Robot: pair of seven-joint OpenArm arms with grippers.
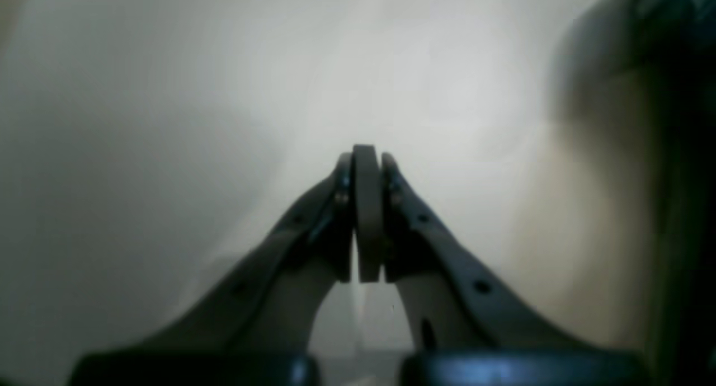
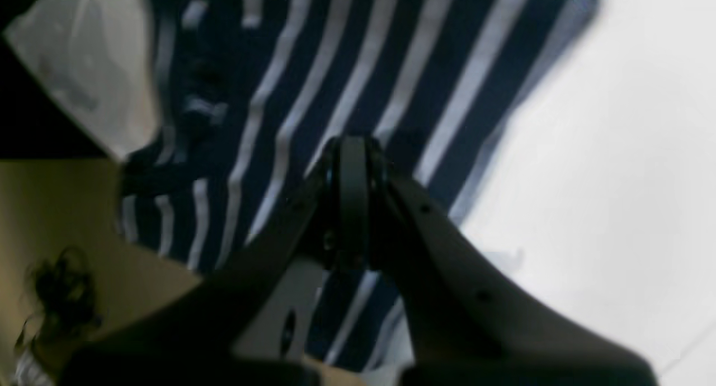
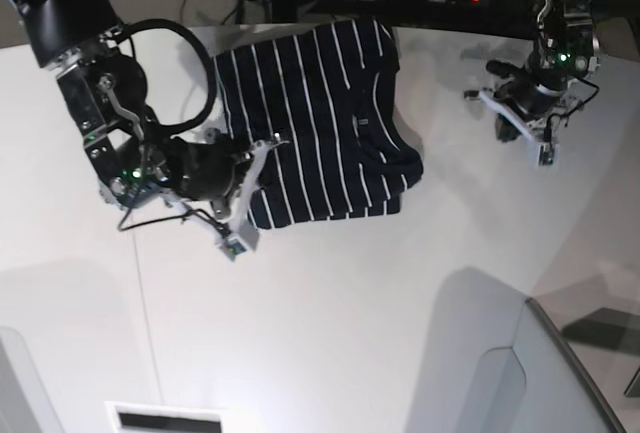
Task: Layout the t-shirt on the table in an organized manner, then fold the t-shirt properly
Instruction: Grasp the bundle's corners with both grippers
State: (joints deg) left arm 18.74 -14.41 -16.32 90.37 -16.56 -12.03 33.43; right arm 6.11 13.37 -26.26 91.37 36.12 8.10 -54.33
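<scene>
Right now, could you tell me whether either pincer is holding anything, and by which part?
The right pincer is shut over the t-shirt's body; whether it grips fabric cannot be told. The left pincer holds nothing.

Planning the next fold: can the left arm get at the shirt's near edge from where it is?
Probably yes. The left tool hovers shut over bare table, apart from the shirt, with nothing between them. The right tool sits over the shirt's body, out of its path.
</scene>
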